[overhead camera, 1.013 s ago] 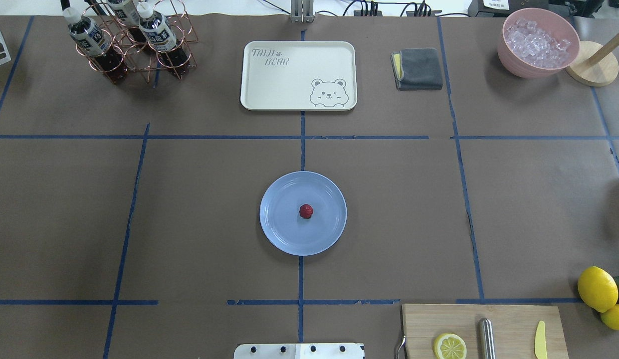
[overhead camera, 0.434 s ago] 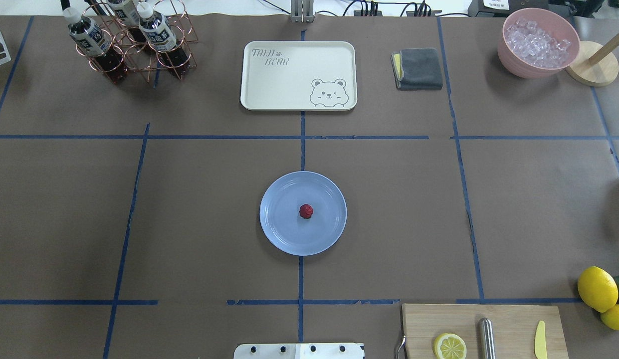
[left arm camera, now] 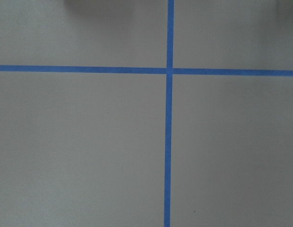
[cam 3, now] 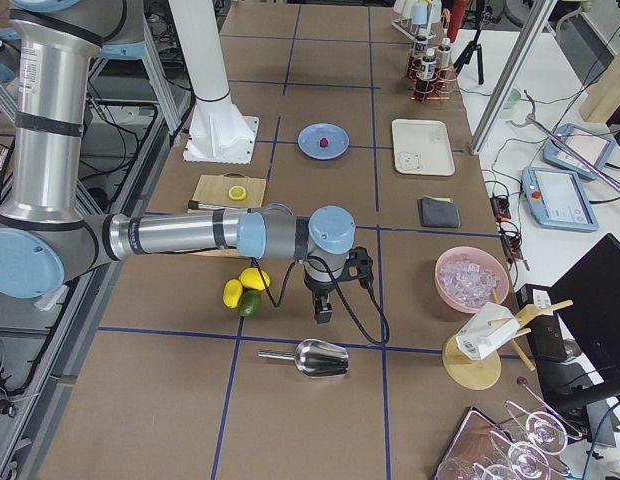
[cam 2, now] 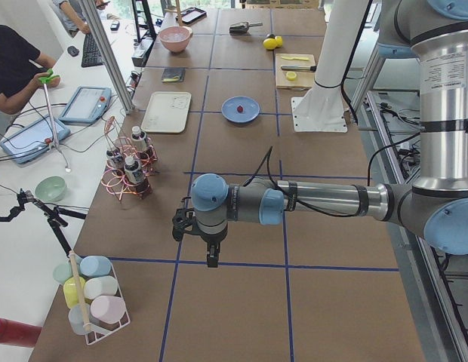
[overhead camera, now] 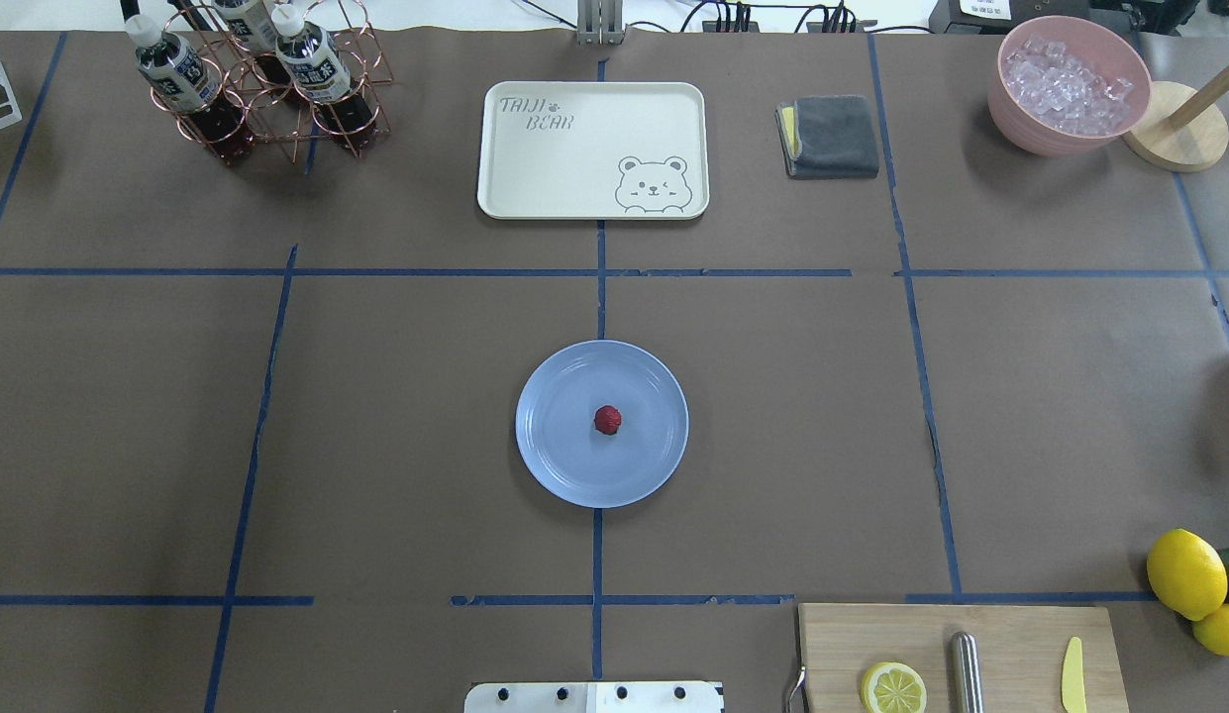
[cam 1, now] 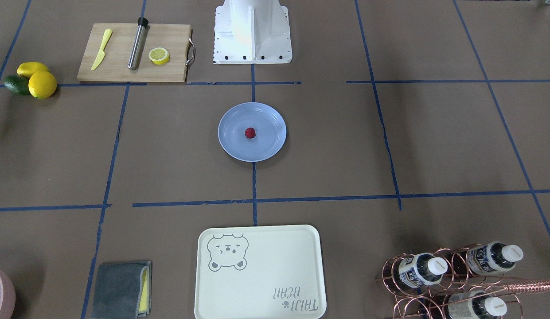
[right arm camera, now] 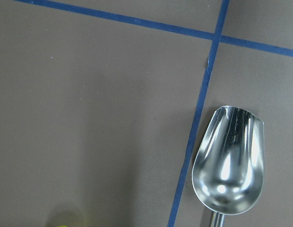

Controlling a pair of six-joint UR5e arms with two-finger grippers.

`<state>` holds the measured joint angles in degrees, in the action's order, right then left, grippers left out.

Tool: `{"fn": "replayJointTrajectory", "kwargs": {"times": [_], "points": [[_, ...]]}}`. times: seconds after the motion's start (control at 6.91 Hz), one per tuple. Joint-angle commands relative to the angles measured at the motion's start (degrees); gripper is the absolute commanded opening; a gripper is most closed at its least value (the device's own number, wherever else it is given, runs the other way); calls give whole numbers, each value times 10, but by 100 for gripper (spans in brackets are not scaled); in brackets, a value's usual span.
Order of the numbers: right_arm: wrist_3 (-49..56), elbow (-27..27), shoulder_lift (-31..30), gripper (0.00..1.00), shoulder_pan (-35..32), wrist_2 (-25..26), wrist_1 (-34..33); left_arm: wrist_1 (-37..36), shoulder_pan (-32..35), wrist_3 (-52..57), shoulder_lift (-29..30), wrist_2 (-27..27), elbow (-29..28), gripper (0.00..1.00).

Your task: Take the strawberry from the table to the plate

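- One strawberry lies near the middle of the plate, and nothing touches it.
- That plate sits at the centre of the tabletop, on the blue tape line that runs from my base towards the tray.
- Neither of my arms shows in the overhead or front view; each appears only in a side view.
- My left hand hangs pointing down over bare tabletop, well apart from the plate and closer to the bottle rack. Its wrist camera sees only a crossing of tape lines.
- From that one side view I cannot tell whether my left hand is spread or closed, but it has hold of nothing.
- My right hand points down at the other end of the tabletop, near the lemons and the metal scoop. Its wrist camera shows the scoop's bowl lying just beside a tape line.
- The right hand is empty too, but I cannot tell its opening either, since it shows only from the side.
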<state>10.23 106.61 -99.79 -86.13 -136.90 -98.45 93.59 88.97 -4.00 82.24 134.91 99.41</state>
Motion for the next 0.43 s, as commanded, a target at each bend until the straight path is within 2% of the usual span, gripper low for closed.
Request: {"fn": "replayJointTrajectory", "kwargs": {"times": [0.0, 0.29], "points": [[-1, 0, -1, 100, 0, 0, 0, 9, 1, 2, -9, 0, 29, 100], [-5, -1, -1, 100, 0, 0, 0, 6, 2, 2, -30, -1, 31, 100]]}}
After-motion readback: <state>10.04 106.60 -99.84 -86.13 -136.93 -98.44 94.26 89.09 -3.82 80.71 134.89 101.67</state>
